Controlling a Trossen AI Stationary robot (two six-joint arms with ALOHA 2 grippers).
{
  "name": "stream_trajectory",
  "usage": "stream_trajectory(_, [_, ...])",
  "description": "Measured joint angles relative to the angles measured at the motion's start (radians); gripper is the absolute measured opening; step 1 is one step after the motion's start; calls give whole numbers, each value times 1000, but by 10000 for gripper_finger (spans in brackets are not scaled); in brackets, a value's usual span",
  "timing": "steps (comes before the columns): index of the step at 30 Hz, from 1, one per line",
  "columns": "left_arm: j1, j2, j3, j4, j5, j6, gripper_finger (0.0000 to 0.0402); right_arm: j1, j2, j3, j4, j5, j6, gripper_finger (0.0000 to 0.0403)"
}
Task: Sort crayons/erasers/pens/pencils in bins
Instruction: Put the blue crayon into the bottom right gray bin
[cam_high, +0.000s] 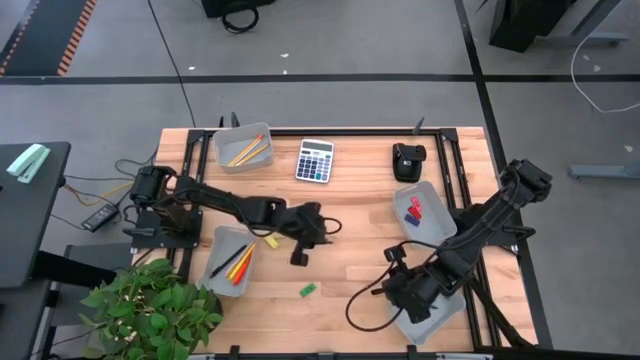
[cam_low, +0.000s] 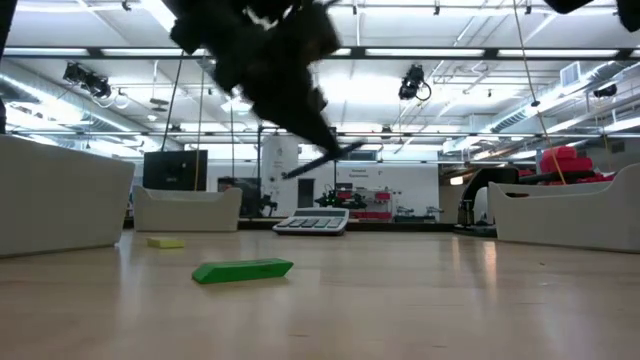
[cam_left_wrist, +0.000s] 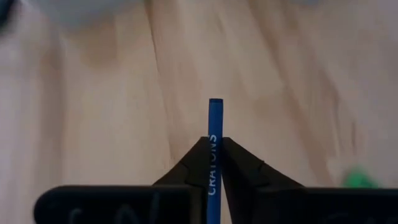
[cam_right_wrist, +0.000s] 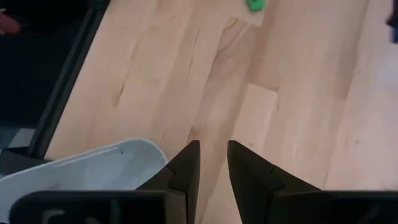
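Note:
My left gripper (cam_high: 299, 254) is over the table's middle, shut on a slim blue stick printed "CRAYONS" (cam_left_wrist: 215, 118). It also shows raised above the table in the low view (cam_low: 325, 155). My right gripper (cam_right_wrist: 213, 155) is slightly open and empty at the near right, by the rim of a grey bin (cam_right_wrist: 93, 165). A green eraser (cam_high: 308, 290) lies flat on the wood between the grippers, and a yellow eraser (cam_high: 268, 242) lies beside the near left bin (cam_high: 222, 238). My left gripper pinches the blue stick between its two fingers (cam_left_wrist: 239, 165). The stick lies along the fingers, and its free end (cam_left_wrist: 215, 102) sticks out past the fingertips. It is lifted clear of the table.
The far left bin (cam_high: 225, 140) holds pencils, the near left bin holds crayons, and the right bin (cam_high: 432, 190) holds red and blue erasers. A calculator (cam_high: 314, 160) and a black device (cam_high: 407, 160) sit at the far side. A plant (cam_high: 150, 310) stands at the near left corner.

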Motion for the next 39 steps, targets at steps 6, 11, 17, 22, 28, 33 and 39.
stream_trajectory(6, [-3,-2,41,232,4,9,33,88,-23,0,-57,-5,167,92])
stream_trajectory(11, [-35,-3,40,389,8,11,30,193,-60,1,-87,110,313,92])
stream_trajectory(17, [-60,-3,39,559,8,29,40,292,-66,1,-87,584,316,92])
stream_trajectory(22, [-58,-3,39,700,7,8,28,316,-66,1,-86,882,332,92])
stream_trajectory(28, [-57,-3,39,789,7,6,36,264,-65,-62,-55,965,334,101])
stream_trajectory(33, [-57,-3,39,823,7,-18,38,201,-65,-80,0,993,270,134])
stream_trajectory(39, [-58,-3,39,869,7,-25,27,145,-65,-80,197,991,51,180])
